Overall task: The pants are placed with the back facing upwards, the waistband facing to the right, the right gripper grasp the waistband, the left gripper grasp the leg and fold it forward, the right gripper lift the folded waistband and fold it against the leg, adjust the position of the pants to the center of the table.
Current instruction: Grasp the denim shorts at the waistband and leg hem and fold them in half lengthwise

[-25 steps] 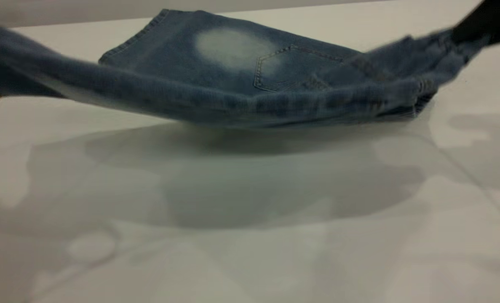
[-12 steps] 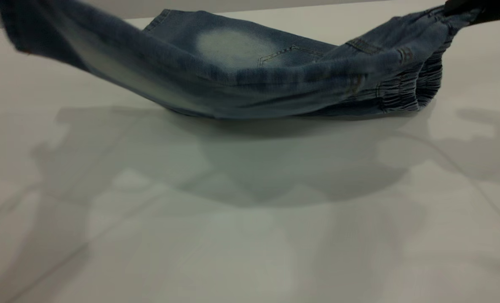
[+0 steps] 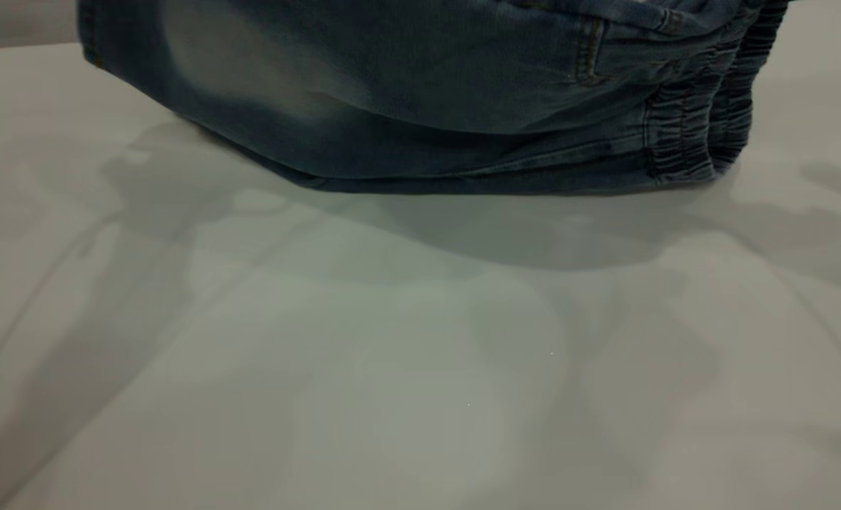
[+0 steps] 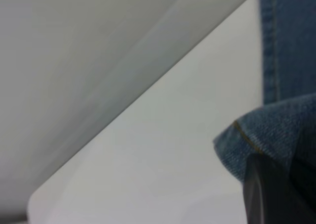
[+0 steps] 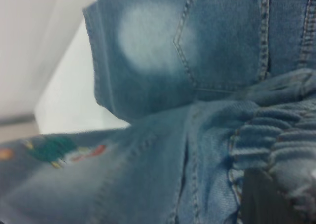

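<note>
Denim pants (image 3: 420, 106) lie partly on the worktop (image 3: 420, 368), the raised part sagging soft and heavy. Left tool (image 4: 276, 194) pinches the leg hem (image 4: 256, 140), right tool (image 5: 266, 199) clamps the elastic waistband (image 5: 266, 145): sturdy edges, best holds.

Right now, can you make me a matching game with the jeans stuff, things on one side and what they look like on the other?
Things:
1. elastic waistband
2. pale faded patch
3. table
4. left end effector

Descriptions:
A. plain white, with shadows on it
B. dark, pinching a stitched denim hem
C. bunched into ridges
D. next to the back pocket stitching

Pairs: 1-C, 2-D, 3-A, 4-B
</note>
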